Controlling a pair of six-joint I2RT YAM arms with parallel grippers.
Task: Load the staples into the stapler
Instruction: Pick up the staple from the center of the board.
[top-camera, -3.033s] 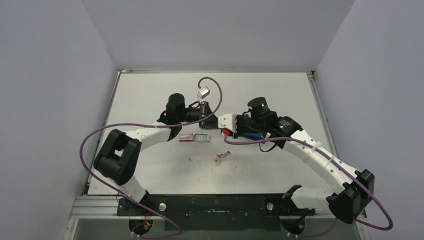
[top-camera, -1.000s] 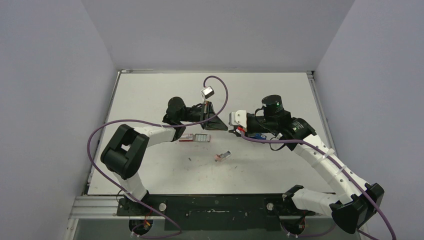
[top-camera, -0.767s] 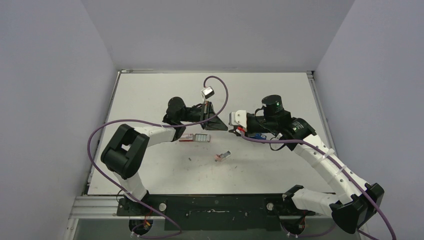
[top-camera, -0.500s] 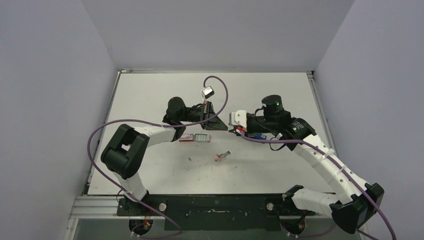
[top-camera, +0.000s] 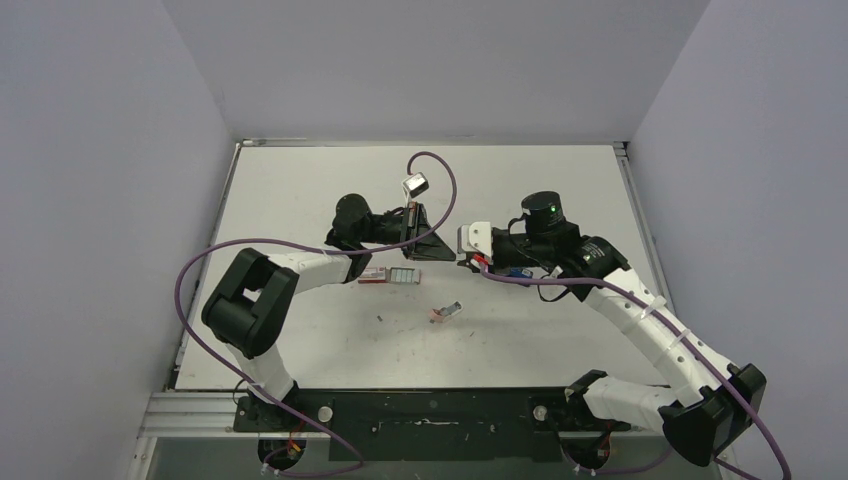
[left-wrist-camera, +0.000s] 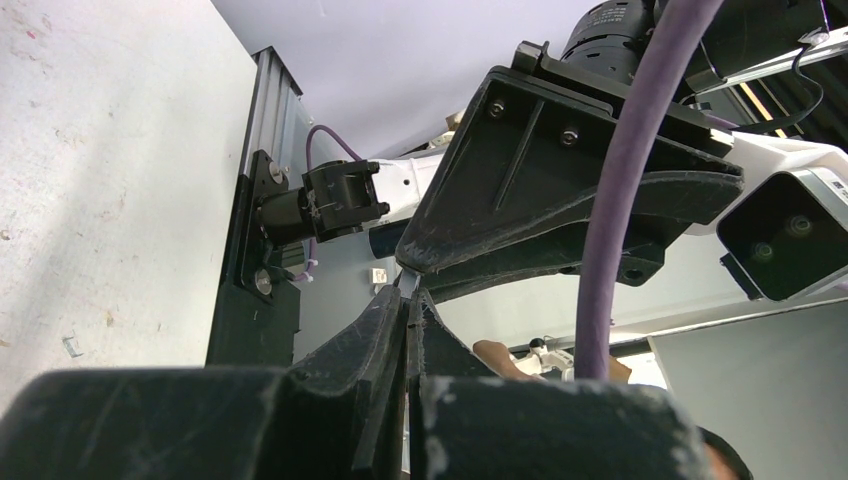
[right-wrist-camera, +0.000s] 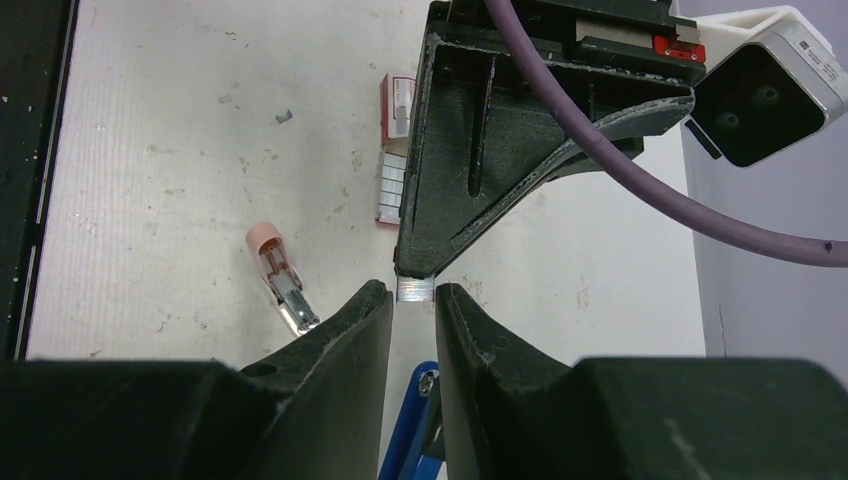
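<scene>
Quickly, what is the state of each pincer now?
Left pincer: closed, holding a staple strip.
Right pincer: jaws narrow around the same strip; grip cannot be told.

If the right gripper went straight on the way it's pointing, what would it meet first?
Most likely the staple strip pinched in the left gripper, just ahead of the parted jaws of the right gripper, though depth is unclear.

Blue stapler (right-wrist-camera: 405, 440), red-and-white box (right-wrist-camera: 398, 100) (silvery staples (right-wrist-camera: 415, 290)).
</scene>
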